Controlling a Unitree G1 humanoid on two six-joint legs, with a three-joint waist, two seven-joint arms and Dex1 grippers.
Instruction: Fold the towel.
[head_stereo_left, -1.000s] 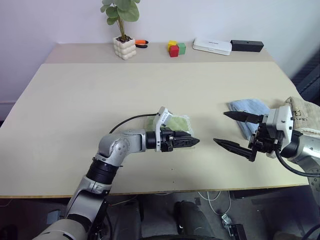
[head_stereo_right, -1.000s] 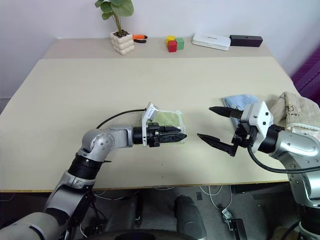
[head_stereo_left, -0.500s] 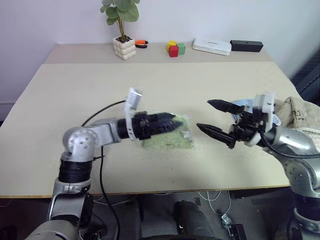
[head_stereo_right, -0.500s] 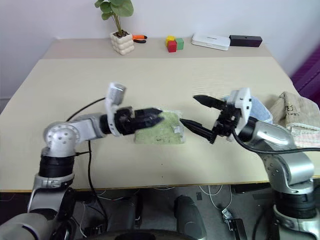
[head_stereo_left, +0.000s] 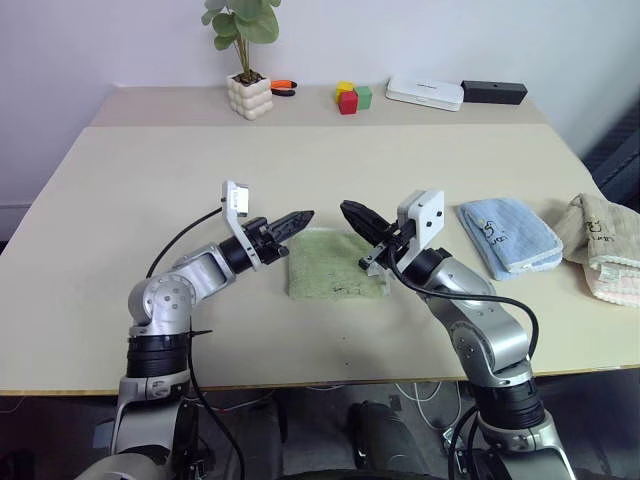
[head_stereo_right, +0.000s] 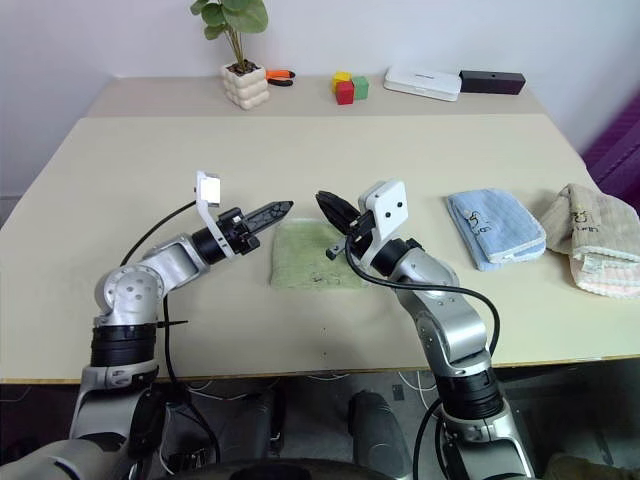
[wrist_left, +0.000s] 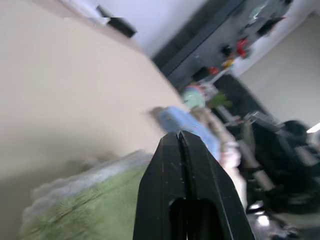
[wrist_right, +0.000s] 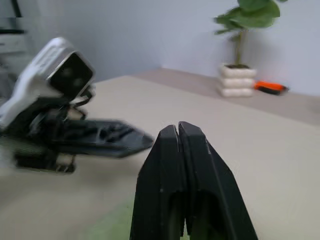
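The light green towel (head_stereo_left: 335, 266) lies folded flat on the table, near the middle of its front half. My left gripper (head_stereo_left: 303, 216) is shut and empty, hovering just off the towel's far left corner and pointing right. My right gripper (head_stereo_left: 347, 208) is also shut and empty, above the towel's far edge and pointing left, so the two tips almost face each other. In the left wrist view the shut fingers (wrist_left: 180, 150) hang over the towel's (wrist_left: 75, 210) edging. The right wrist view has the shut fingers (wrist_right: 177, 145) with the left gripper (wrist_right: 107, 136) beyond.
A folded light blue towel (head_stereo_left: 508, 234) and a beige towel (head_stereo_left: 605, 245) lie to the right. Along the back stand a potted plant (head_stereo_left: 248, 95), an orange tool (head_stereo_left: 283, 86), coloured blocks (head_stereo_left: 350, 97), a white box (head_stereo_left: 425, 93) and a black box (head_stereo_left: 493, 92).
Both grippers have shut. The right arm swung left from beside the blue towel to the green towel's far edge. The left gripper drew back left, off the towel.
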